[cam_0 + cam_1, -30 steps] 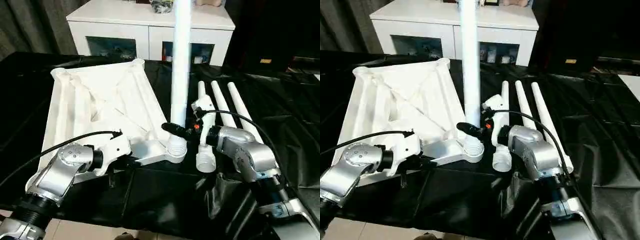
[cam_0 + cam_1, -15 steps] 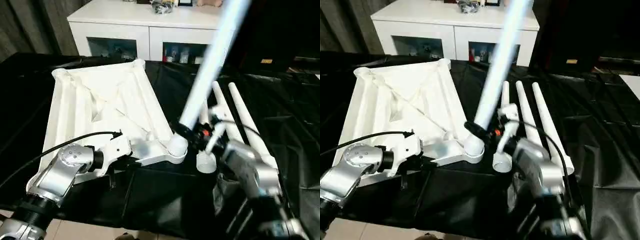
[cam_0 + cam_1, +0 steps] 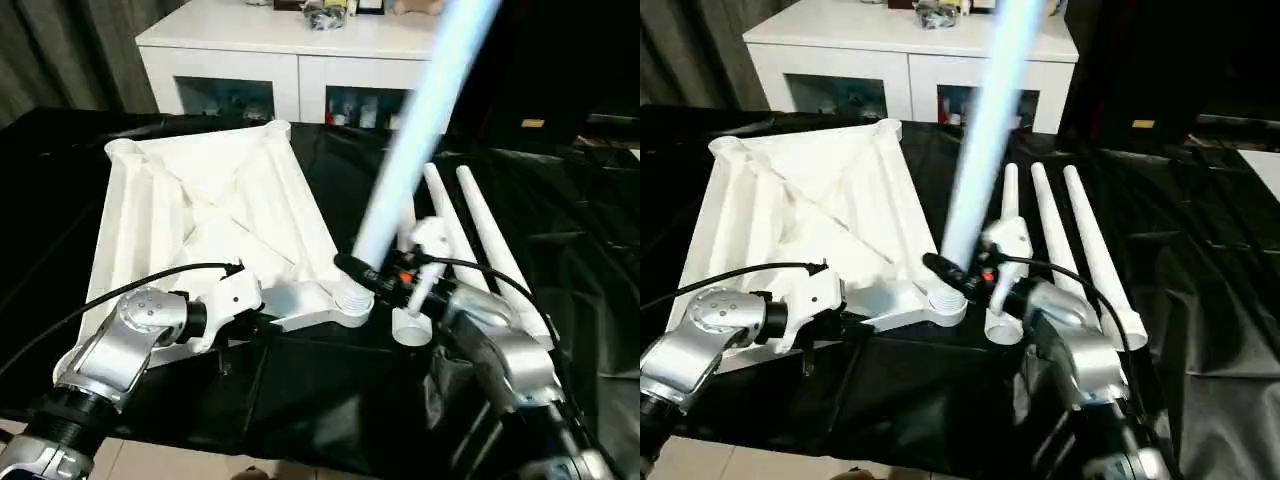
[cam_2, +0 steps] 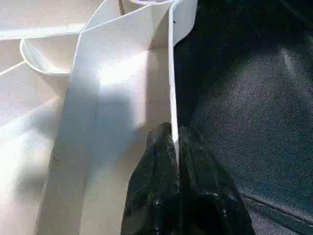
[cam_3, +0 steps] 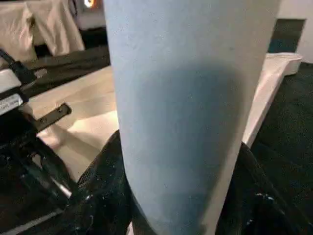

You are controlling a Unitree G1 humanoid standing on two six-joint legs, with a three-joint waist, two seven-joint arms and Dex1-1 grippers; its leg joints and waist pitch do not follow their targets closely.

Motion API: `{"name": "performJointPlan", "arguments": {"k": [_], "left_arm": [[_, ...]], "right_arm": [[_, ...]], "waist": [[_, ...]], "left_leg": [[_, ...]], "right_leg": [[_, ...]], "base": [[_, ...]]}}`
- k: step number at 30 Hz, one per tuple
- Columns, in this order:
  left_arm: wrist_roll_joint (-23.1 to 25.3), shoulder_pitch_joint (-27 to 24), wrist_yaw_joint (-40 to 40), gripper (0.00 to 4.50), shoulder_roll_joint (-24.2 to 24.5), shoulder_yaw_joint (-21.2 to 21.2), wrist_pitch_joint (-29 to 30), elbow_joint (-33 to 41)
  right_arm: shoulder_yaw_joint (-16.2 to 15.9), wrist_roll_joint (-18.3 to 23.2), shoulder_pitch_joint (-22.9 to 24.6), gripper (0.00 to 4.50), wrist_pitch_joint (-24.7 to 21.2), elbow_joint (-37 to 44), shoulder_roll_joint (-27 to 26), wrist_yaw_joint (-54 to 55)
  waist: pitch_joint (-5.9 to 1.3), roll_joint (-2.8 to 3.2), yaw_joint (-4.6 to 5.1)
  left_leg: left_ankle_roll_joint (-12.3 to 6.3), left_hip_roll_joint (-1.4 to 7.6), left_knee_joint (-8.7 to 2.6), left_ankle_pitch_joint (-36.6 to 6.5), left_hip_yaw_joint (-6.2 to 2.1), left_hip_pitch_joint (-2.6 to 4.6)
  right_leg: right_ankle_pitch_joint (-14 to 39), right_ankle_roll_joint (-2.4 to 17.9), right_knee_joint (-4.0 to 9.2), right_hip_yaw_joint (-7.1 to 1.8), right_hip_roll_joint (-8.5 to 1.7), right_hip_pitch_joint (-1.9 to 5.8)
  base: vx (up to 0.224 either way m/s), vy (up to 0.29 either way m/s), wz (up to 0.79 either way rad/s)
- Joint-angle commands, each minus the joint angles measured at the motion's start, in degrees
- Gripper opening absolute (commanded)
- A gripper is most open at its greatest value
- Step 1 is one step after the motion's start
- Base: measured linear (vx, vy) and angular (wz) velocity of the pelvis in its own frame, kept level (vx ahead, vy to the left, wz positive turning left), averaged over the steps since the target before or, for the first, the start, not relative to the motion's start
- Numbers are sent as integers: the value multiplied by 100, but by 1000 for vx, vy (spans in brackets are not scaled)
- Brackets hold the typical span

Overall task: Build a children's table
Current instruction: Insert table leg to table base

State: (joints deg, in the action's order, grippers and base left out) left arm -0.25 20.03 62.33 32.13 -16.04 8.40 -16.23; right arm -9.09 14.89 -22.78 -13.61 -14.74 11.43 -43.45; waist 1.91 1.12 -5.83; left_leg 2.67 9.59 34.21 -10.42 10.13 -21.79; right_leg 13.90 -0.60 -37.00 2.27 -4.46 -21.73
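1. the right gripper (image 3: pixel 368 278), at lower centre of the head view, is closed around the base of a white leg (image 3: pixel 415 135); in the right wrist view its black fingers (image 5: pixel 100 196) are seen wrapping the tube on both sides.
2. the held leg is seen leaning toward the upper right of the frame, its ribbed end sitting at the round corner socket (image 3: pixel 347 303) of the tabletop (image 3: pixel 200 215).
3. the left gripper (image 4: pixel 174 147) is clamped on the thin edge wall of the tabletop, at lower left of the head view.
4. the tabletop is laid underside up on the black sheet (image 3: pixel 560 210), centre left of the frame; three spare legs (image 3: pixel 480 230) are laid side by side at centre right, just beside the right arm.
5. a white cabinet (image 3: pixel 290 55) is seen along the top of the frame.
6. risk: with the leg tilted, it is judged that pressing down could jam it crookedly in the socket, or lever the tabletop out of the left grip.
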Motion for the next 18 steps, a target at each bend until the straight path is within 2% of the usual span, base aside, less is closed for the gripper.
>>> {"name": "performJointPlan", "arguments": {"k": [1, 2, 3, 4, 5, 8, 9, 11, 12, 13, 14, 16, 18], "left_arm": [[-9, 117, -156, 0, -62, 99, -118, -1], [-9, 114, -157, 0, -59, 101, -122, -1], [-7, 92, -159, 0, -47, 107, -123, 18], [-7, 92, -159, 0, -47, 107, -123, 18], [-4, 73, -162, 0, -37, 109, -125, 34], [55, 33, -243, 0, -24, 102, -127, 63], [64, 26, -260, 0, -26, 102, -130, 66], [97, -5, -350, 0, -49, 99, -159, 39], [97, -5, -350, 0, -49, 99, -159, 39], [104, -10, -366, 0, -55, 96, -174, 17], [121, -18, -388, 0, -53, 95, -189, -9], [122, -17, -424, 0, -56, 117, -185, -34], [98, -16, -460, 0, -63, 159, -158, -44]], "right_arm": [[-339, -114, 99, 184, -518, -505, -18, -202], [-339, -99, 73, 184, -552, -528, -21, -230], [-391, -160, -39, 184, -634, -671, 15, -310], [-391, -160, -39, 184, -634, -671, 15, -310], [-446, -220, -135, 184, -725, -800, 57, -381], [-524, -330, -241, 184, -789, -994, 124, -480], [-529, -332, -244, 184, -801, -1009, 129, -493], [-593, -354, -178, 184, -812, -999, 181, -572], [-593, -354, -178, 184, -812, -999, 181, -572], [-616, -365, -148, 184, -806, -981, 198, -584], [-632, -375, -110, 184, -798, -953, 208, -579], [-639, -390, -76, 184, -780, -947, 218, -569], [-617, -414, -56, 184, -759, -991, 223, -555]], "waist": [[-195, 11, 27], [-189, -44, 30], [-191, -61, 40], [-185, -32, 43], [-184, -41, 46], [-190, -85, 60], [-181, -66, 58], [-143, -74, 70], [-144, -78, 64], [-154, -77, 62], [-161, -78, 61], [-180, -45, 69], [-168, -51, 67]], "left_leg": [[293, 370, -573, -2184, -186, 141], [286, 371, -578, -2199, -178, 139], [288, 365, -575, -2227, -182, 140], [299, 367, -584, -2241, -189, 138], [318, 370, -575, -2302, -179, 159], [320, 372, -580, -2308, -187, 152], [321, 371, -584, -2297, -185, 151], [375, 363, -588, -2605, -189, 187], [402, 369, -598, -2735, -210, 210], [408, 375, -603, -2758, -216, 234], [404, 376, -614, -2720, -217, 229], [415, 382, -647, -2593, -204, 234], [393, 377, -653, -2578, -195, 237]], "right_leg": [[1762, 956, 600, -288, -432, 46], [1767, 948, 611, -286, -428, 42], [1803, 961, 603, -286, -437, 47], [1859, 959, 607, -289, -443, 41], [1895, 937, 625, -299, -445, 16], [1911, 936, 616, -296, -449, 30], [1906, 938, 623, -299, -450, 24], [2327, 858, 677, -308, -458, -11], [2593, 782, 703, -310, -476, -10], [2647, 750, 717, -314, -478, -17], [2584, 751, 714, -313, -475, -4], [2117, 812, 703, -301, -437, 17], [1982, 888, 701, -307, -439, 22]], "base": [[0, 0, 0], [0, 0, 0], [0, 0, 0], [0, 0, 0], [0, 0, 0], [0, 0, 0], [0, 0, 0], [0, 0, 0], [0, 0, 0], [0, 0, 0], [0, 0, 0], [0, 0, 0], [0, 0, 0]]}}
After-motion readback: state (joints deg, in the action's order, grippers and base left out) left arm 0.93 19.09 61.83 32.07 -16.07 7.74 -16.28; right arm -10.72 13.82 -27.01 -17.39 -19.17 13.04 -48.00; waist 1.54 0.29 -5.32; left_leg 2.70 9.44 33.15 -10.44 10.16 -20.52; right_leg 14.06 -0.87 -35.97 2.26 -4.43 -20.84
